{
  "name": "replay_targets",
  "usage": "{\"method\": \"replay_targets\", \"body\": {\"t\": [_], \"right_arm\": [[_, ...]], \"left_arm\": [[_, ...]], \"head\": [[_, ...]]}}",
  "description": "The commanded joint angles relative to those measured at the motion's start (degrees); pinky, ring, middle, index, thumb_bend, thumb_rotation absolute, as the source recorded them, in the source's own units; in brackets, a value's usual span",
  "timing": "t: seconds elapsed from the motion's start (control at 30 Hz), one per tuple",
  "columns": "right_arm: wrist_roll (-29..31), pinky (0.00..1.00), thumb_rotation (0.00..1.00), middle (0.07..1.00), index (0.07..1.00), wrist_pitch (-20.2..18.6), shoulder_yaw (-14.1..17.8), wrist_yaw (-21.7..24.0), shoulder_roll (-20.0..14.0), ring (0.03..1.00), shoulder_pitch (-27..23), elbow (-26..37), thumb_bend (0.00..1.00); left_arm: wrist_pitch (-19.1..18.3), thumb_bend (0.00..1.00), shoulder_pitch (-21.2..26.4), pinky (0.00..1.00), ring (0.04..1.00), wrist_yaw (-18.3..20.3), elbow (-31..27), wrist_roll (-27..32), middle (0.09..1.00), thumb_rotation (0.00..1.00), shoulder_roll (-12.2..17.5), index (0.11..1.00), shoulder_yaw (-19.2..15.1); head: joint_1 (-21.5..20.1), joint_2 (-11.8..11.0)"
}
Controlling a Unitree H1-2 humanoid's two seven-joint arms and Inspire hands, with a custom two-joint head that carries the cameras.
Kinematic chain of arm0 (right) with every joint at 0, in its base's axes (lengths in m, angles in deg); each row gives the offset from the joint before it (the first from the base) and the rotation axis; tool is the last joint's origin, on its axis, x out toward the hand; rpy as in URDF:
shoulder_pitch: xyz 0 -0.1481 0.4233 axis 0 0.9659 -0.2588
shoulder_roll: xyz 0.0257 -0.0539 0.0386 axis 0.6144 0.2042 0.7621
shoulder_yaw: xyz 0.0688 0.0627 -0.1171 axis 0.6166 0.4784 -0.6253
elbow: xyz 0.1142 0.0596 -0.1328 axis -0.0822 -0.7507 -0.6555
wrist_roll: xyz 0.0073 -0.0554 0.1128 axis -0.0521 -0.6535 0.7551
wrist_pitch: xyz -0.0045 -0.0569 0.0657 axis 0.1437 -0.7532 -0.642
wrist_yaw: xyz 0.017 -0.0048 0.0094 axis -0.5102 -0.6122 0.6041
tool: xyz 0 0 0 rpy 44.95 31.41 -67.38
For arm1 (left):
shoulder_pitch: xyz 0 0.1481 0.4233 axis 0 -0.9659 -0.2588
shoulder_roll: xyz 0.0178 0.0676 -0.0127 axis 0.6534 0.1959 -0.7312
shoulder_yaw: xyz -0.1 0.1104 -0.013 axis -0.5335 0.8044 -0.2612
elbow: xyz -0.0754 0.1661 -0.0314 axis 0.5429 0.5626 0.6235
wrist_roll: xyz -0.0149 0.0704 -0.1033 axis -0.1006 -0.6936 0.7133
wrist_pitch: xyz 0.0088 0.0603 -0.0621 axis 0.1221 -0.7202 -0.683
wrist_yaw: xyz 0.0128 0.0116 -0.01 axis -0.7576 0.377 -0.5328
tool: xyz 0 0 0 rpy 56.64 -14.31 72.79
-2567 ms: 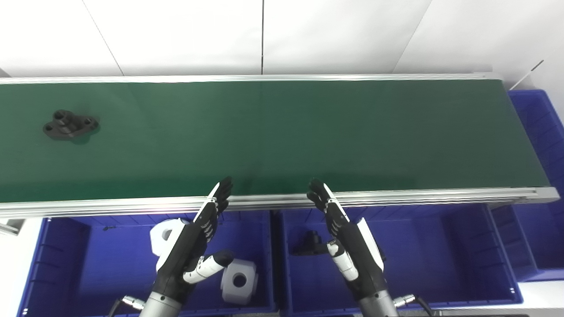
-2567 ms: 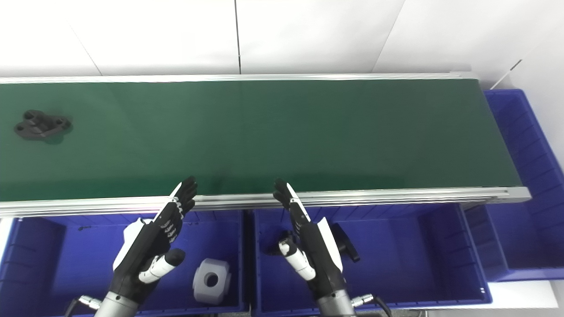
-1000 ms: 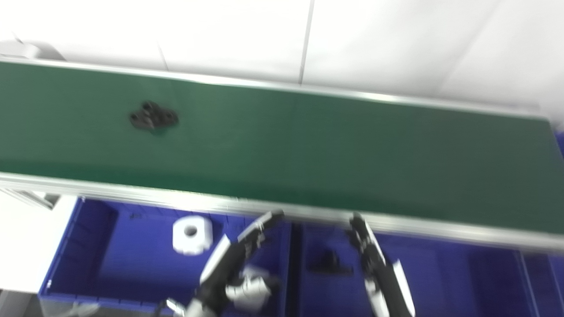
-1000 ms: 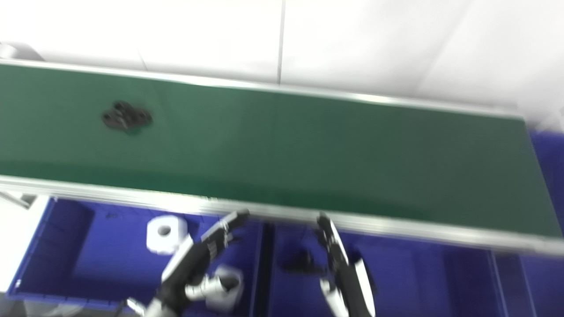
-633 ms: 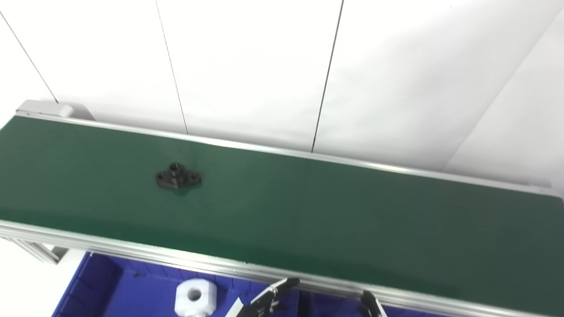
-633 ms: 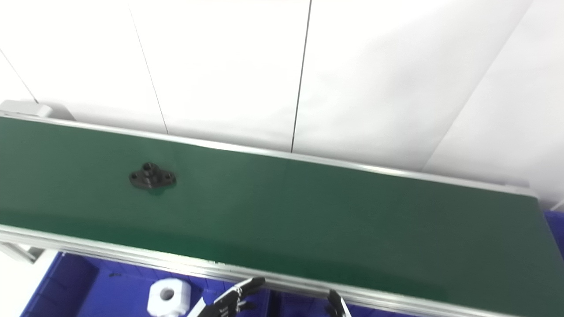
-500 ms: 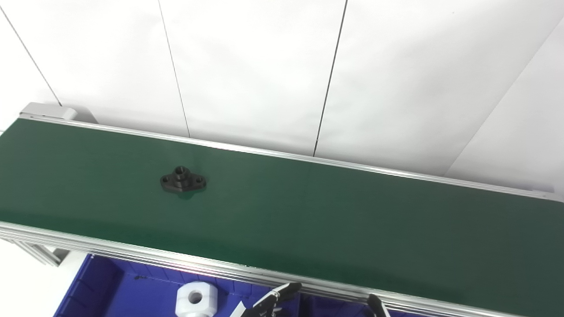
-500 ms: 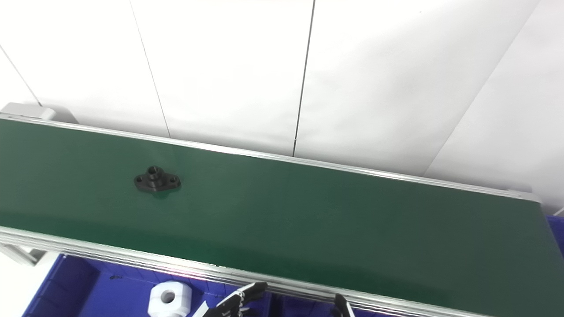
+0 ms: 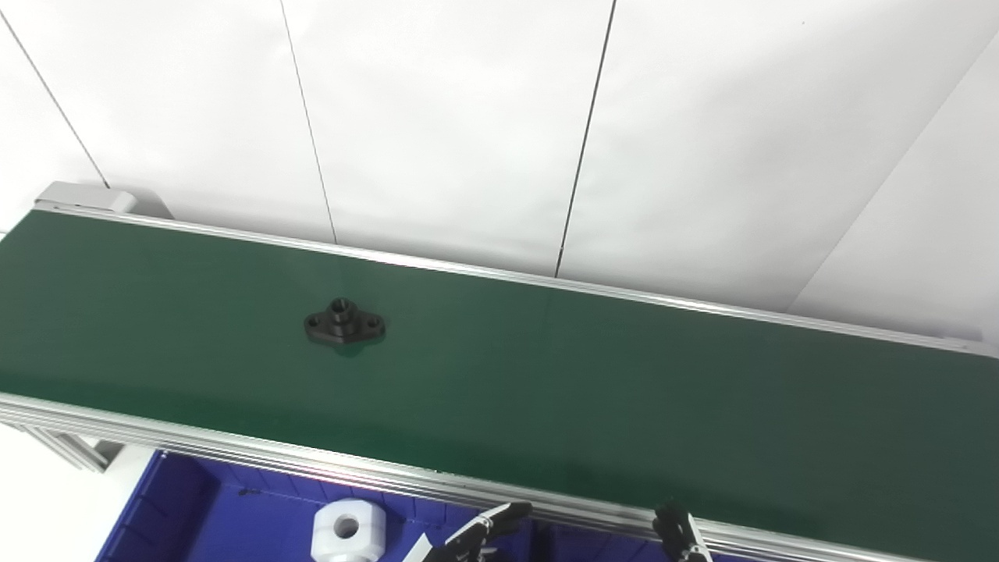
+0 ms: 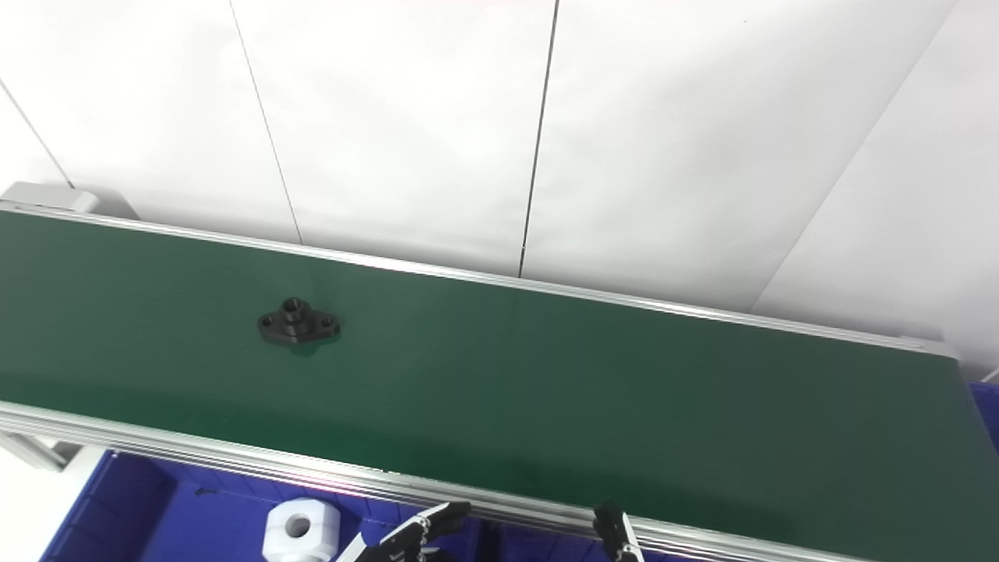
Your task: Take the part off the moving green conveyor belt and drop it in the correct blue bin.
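Observation:
A black flanged part [image 9: 344,324] with a raised hub and holes in its ears lies flat on the green conveyor belt [image 9: 593,390], left of the belt's middle. Only the extended fingertips of my left hand [image 9: 476,535] show at the bottom edge, below the belt's near rail and over the blue bin [image 9: 234,523]. My right hand [image 9: 677,533] shows just its fingertips at the bottom edge too. Both are far from the part and hold nothing that I can see. The rest of each hand is cut off by the picture's edge.
A white block with a round hole [image 9: 343,531] lies in the left blue bin below the belt. Aluminium rails [image 9: 234,453] edge the belt front and back. A white panelled wall [image 9: 499,117] stands behind. A corner of another blue bin [image 10: 985,406] shows at the right end.
The camera has tilted up and left, so the hands have dropped almost out of view. The black part has travelled rightward along the belt; in the last half second it moved a little further right.

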Motion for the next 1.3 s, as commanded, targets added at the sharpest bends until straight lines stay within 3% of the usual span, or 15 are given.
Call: {"method": "replay_targets", "body": {"t": [0.0, 0.3, 0.43, 0.63, 0.73, 1.03, 1.27], "right_arm": [[-1.95, 1.0, 0.84, 0.971, 0.981, 3.21, 0.45, -0.69, 0.13, 0.981, -0.22, 2.78, 0.85], [-8.31, 0.99, 0.75, 0.988, 0.974, 1.26, 1.66, -1.61, 0.6, 0.978, -6.26, 5.74, 0.8], [-14.91, 0.94, 0.78, 0.973, 0.981, -1.52, 2.69, -1.92, 1.11, 0.964, -10.08, 7.36, 0.81], [-18.11, 0.81, 0.77, 0.91, 0.976, -7.94, 3.0, -0.12, 1.89, 0.905, -16.04, 9.69, 0.87], [-19.77, 0.75, 0.78, 0.907, 0.956, -10.89, 2.68, 0.88, 2.07, 0.879, -19.99, 10.14, 0.88], [-27.68, 0.73, 0.8, 0.926, 0.942, -19.76, 1.1, 4.09, 2.29, 0.863, -29.09, 9.69, 0.83], [-36.24, 0.75, 0.72, 0.886, 0.916, -23.69, -2.14, 4.93, 2.44, 0.843, -37.26, 5.81, 0.82]], "left_arm": [[1.99, 0.88, -0.09, 0.79, 0.906, -0.12, -1.04, 0.34, 0.918, 0.67, -0.43, 0.871, 0.44], [0.02, 0.87, 0.23, 0.8, 0.925, 0.08, -2.12, -0.8, 0.944, 0.68, -0.06, 0.892, 0.59], [0.18, 0.87, 0.63, 0.8, 0.921, -0.11, -1.74, -1.38, 0.936, 0.68, -0.31, 0.89, 0.56], [0.91, 0.87, 1.25, 0.81, 0.917, -0.75, -0.79, -1.92, 0.931, 0.68, -0.97, 0.886, 0.56], [0.47, 0.87, 1.46, 0.82, 0.921, -0.86, -0.7, -2.12, 0.932, 0.68, -1.08, 0.891, 0.54], [0.91, 0.87, 1.63, 0.82, 0.93, -0.34, -0.11, -0.83, 0.944, 0.67, -1.05, 0.891, 0.13], [0.91, 0.86, 1.96, 0.82, 0.927, 0.03, 0.31, 0.14, 0.937, 0.66, -0.92, 0.892, 0.15]], "head": [[-0.33, 0.24], [-1.5, 0.53], [-1.74, 0.4], [-1.74, 0.25], [-1.92, 0.26], [-2.55, 0.38], [-2.47, 0.31]]}}
